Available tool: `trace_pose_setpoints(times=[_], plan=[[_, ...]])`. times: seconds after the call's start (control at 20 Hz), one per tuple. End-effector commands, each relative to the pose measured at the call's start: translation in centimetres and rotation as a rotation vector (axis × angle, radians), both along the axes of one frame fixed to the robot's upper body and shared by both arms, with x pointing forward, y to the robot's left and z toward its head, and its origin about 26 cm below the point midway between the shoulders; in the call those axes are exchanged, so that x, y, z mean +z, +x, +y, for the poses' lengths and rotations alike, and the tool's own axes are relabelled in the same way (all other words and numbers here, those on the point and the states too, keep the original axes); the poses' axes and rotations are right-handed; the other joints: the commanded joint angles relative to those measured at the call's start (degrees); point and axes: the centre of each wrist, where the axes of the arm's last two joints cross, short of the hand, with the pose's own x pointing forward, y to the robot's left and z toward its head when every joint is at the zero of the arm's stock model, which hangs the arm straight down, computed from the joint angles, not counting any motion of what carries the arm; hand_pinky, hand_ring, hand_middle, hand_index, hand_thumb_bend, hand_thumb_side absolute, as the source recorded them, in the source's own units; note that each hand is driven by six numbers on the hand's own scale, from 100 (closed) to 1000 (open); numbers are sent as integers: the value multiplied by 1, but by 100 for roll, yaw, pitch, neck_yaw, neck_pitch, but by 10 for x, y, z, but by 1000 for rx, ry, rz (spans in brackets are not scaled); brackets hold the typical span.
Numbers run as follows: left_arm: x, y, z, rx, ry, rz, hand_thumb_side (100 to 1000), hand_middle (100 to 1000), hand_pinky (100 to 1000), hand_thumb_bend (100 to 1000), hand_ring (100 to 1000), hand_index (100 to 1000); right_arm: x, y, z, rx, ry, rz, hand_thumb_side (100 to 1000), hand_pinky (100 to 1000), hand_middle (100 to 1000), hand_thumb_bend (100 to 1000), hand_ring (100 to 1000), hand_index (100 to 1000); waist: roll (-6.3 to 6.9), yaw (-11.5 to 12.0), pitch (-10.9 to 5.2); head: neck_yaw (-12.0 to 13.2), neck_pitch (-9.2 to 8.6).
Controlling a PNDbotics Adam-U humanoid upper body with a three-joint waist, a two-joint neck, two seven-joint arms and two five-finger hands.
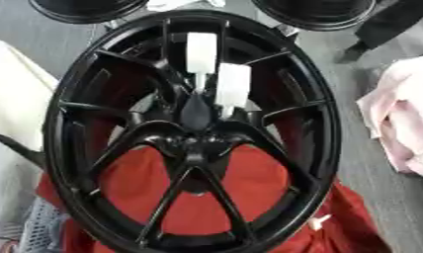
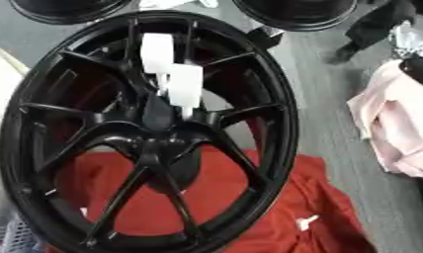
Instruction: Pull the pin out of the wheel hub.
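A large black spoked wheel (image 1: 68, 99) stands tilted over a red cloth and fills most of both views. Its hub (image 1: 196, 144) sits at the centre where the spokes meet. Two white pins with blocky heads stick out just above the hub: one higher (image 1: 200, 52), one lower and slightly right (image 1: 233, 85). Their thin stems run down toward the hub, and where they enter is hidden by dark metal. Neither of my hands shows in either view.
A red cloth (image 1: 249, 183) lies under the wheel. Pink fabric (image 1: 405, 123) is bunched at the right on the grey floor. Two more black wheels (image 1: 315, 12) lie at the top edge. A person's dark leg and shoe (image 2: 370, 29) stand at the upper right.
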Motion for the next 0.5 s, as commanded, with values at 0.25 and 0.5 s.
trace_pose_setpoints(times=[0.25, 0.5], plan=[[9, -4, 3, 8, 40, -28, 787, 644, 825, 100, 714, 867, 52, -8, 0, -2, -350, 10, 296, 850, 687, 100, 777, 715, -40, 2, -149, 26, -71], [9, -4, 3, 5, 48, -25, 788, 644, 825, 100, 714, 866, 74, -10, 7, 3, -580, 100, 294, 847, 700, 100, 788, 738, -70, 21, -157, 9, -68]])
